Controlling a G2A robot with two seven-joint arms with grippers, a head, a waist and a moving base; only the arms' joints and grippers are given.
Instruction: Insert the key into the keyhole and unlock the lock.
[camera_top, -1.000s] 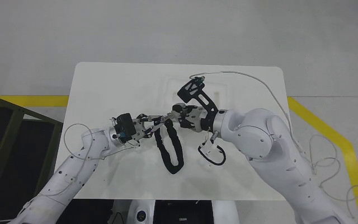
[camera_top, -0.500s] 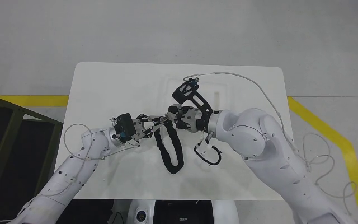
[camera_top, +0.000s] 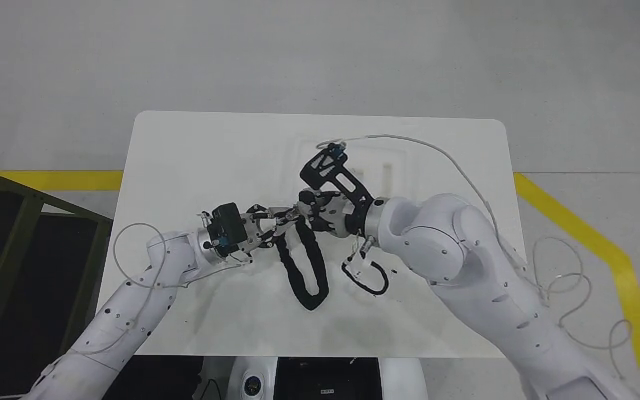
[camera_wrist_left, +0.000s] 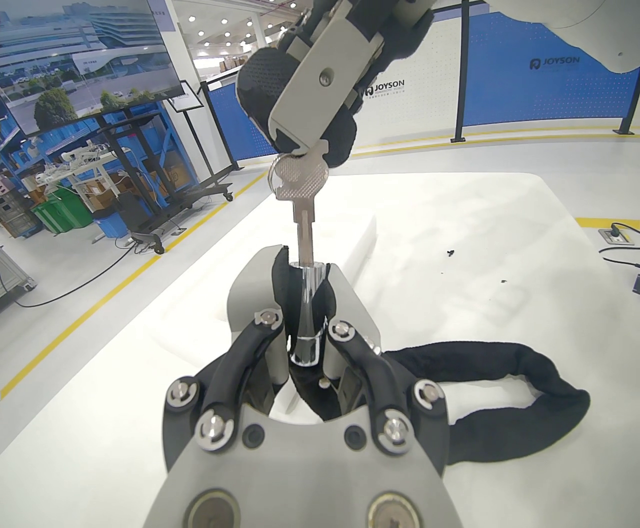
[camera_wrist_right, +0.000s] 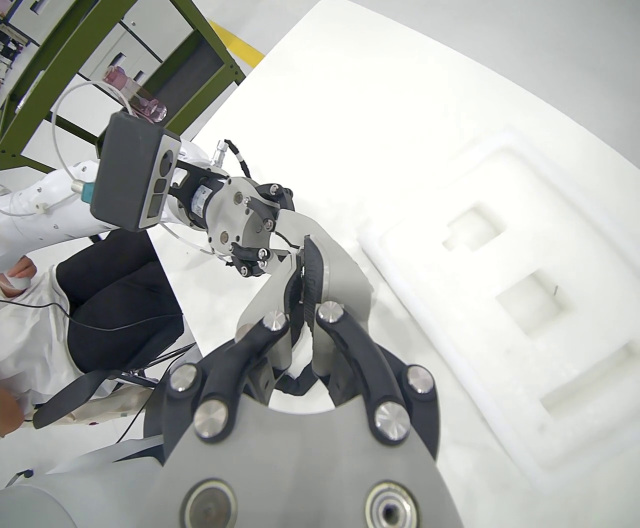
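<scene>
Recording, top view: left tool (camera_top: 270, 222) and right tool (camera_top: 308, 212) meet tip to tip above the middle of the desk (camera_top: 200, 150). Lock (camera_top: 290, 262) is carried at the left tool, and its black cable (camera_top: 320, 270) trails down onto the desk. Against the earlier frames, the right arm has swung in toward the left tool and closed the gap. Left tool and cable are unchanged in place.

Left wrist view: left tool (camera_wrist_left: 302, 280) is clenched on the lock's chrome barrel (camera_wrist_left: 306, 325), which stands upright between the fingers with the keyhole (camera_wrist_left: 306, 264) at its free end. Key (camera_wrist_left: 300, 185) is gripped by its head in the right tool (camera_wrist_left: 307, 147), also clenched. Blade lies in line with the barrel, tip entered in the keyhole, most of the blade still outside.

Right wrist view: right tool (camera_wrist_right: 304, 300) is closed, nose to nose with the left tool (camera_wrist_right: 280, 235). Foam tray (camera_wrist_right: 500, 280) lies on the desk, well apart from both.

Progress, as judged: alignment done, insertion begun. Outstanding: seat the key fully, turn it, free the cable.
</scene>
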